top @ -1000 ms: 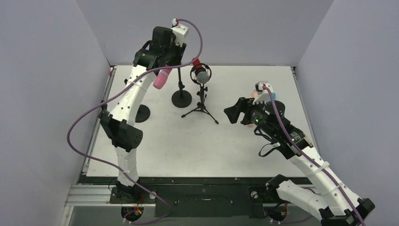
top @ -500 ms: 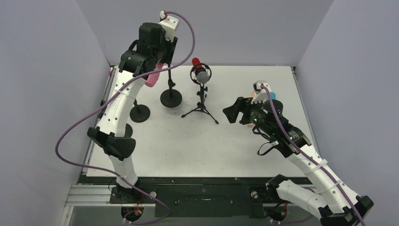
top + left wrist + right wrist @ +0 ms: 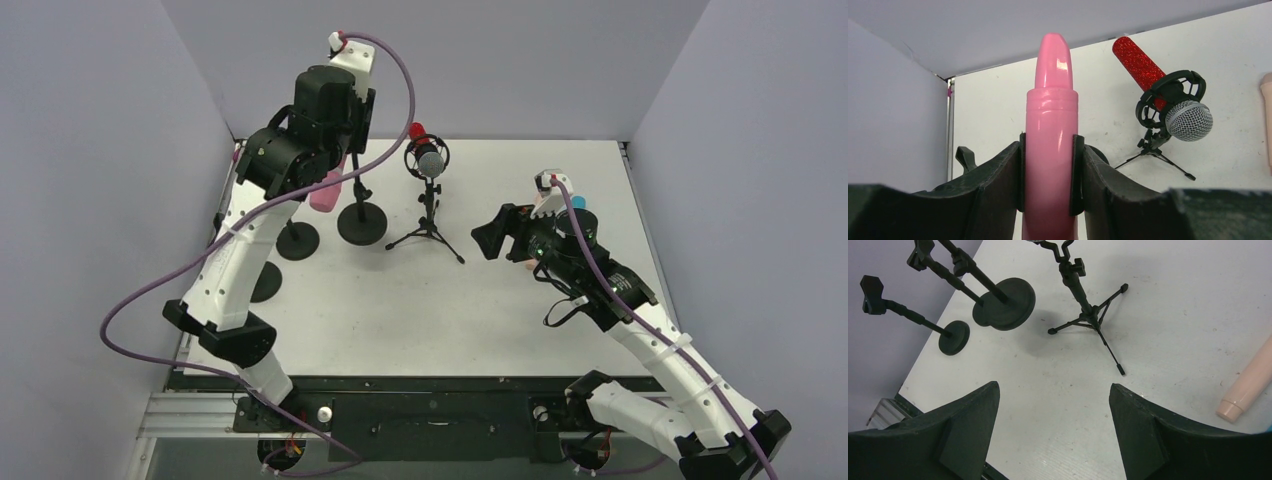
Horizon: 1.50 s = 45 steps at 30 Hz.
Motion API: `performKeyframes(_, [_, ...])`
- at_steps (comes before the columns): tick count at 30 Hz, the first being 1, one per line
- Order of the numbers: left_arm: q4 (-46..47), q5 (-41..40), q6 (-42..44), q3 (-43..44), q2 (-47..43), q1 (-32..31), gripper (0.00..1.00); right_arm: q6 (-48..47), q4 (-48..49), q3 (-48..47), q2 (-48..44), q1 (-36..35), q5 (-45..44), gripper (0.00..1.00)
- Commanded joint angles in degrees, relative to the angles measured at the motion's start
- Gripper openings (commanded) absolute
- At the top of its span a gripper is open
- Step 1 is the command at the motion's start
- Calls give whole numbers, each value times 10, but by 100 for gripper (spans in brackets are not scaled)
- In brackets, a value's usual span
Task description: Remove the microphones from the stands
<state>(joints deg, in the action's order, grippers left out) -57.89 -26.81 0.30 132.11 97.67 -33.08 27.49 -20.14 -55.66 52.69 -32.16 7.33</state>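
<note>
Pink microphone (image 3: 1049, 145) gripped by left fingers (image 3: 998, 185), raised at far left, seemingly to clear round-based stand (image 3: 361, 222). Right fingers (image 3: 963, 430) spread wide, empty, parked over right tabletop (image 3: 420, 310), out of the way.

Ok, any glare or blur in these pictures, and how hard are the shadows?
Left wrist view: white glare spots on the glossy pink plastic microphone, which the left gripper is shut on; its black fingers look soft, the red glitter microphone sharp. Right wrist view: faint, soft-edged shadows by the black tripod stand and the round black stand base, no glare. Top view: even, diffuse light.
</note>
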Motion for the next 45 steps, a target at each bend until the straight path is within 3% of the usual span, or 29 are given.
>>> performKeyframes(1, [13,-128,-67,-6,-62,-51,0,-9,27,-22,-1,3,1,76])
performKeyframes(9, [-65,-225,-167,-32,-88,-139,0,-11,28,-13,-13,4,0,76])
performKeyframes(16, [-67,-271,-277,-130,-123,-208,0,-18,8,-17,-30,5,-30,76])
performKeyframes(26, [-87,-293,-449,-196,-143,-238,0,-5,-21,-13,-64,9,-114,76])
performKeyframes(32, [-170,-350,-584,-157,-92,-270,0,8,-42,-16,-77,21,-159,76])
performKeyframes(37, [-292,-365,-696,-47,-2,-282,0,16,-54,-20,-82,27,-181,76])
performKeyframes(41, [-337,-387,-720,32,59,-304,0,21,-58,-24,-83,30,-185,76])
performKeyframes(45, [-338,-388,-747,39,85,-315,0,24,-59,-24,-84,31,-190,76])
